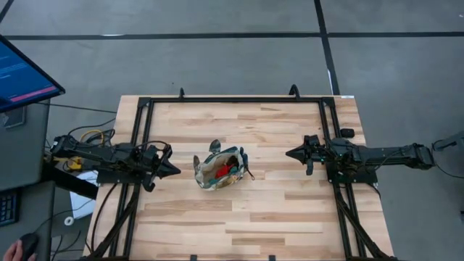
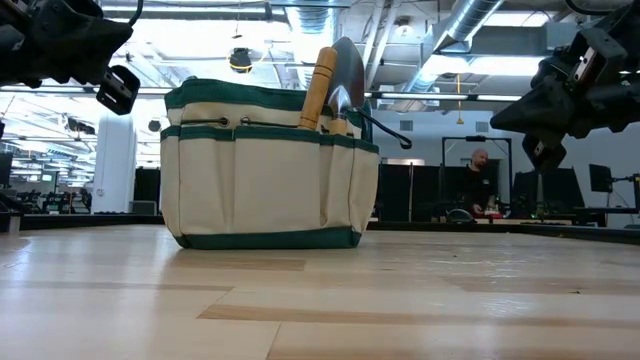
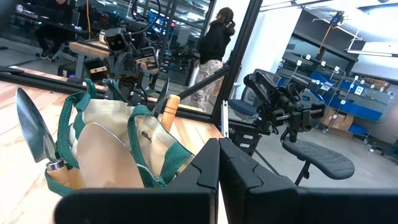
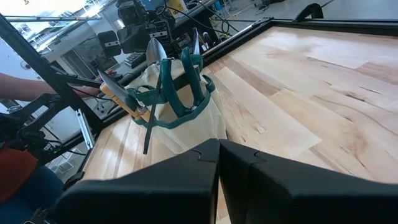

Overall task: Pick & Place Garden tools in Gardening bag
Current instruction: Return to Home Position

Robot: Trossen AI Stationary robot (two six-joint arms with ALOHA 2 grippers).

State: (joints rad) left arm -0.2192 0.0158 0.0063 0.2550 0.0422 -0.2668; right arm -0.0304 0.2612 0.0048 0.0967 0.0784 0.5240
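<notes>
The gardening bag, beige with green trim, stands upright on its base at the middle of the table. The garden tools are in it. A trowel's wooden handle and a silver blade stick up out of its top. The red glove shows inside, and a dark handle pokes out of one side. My left gripper hovers shut just left of the bag, pointing at it. My right gripper hovers shut farther off on the bag's right. Both wrist views show the bag ahead of shut fingers.
A black metal frame runs along the table's far edge and down both sides. Bare wood lies in front of and behind the bag. A monitor stands off the table's left, where a person's hand rests. People show in the room beyond.
</notes>
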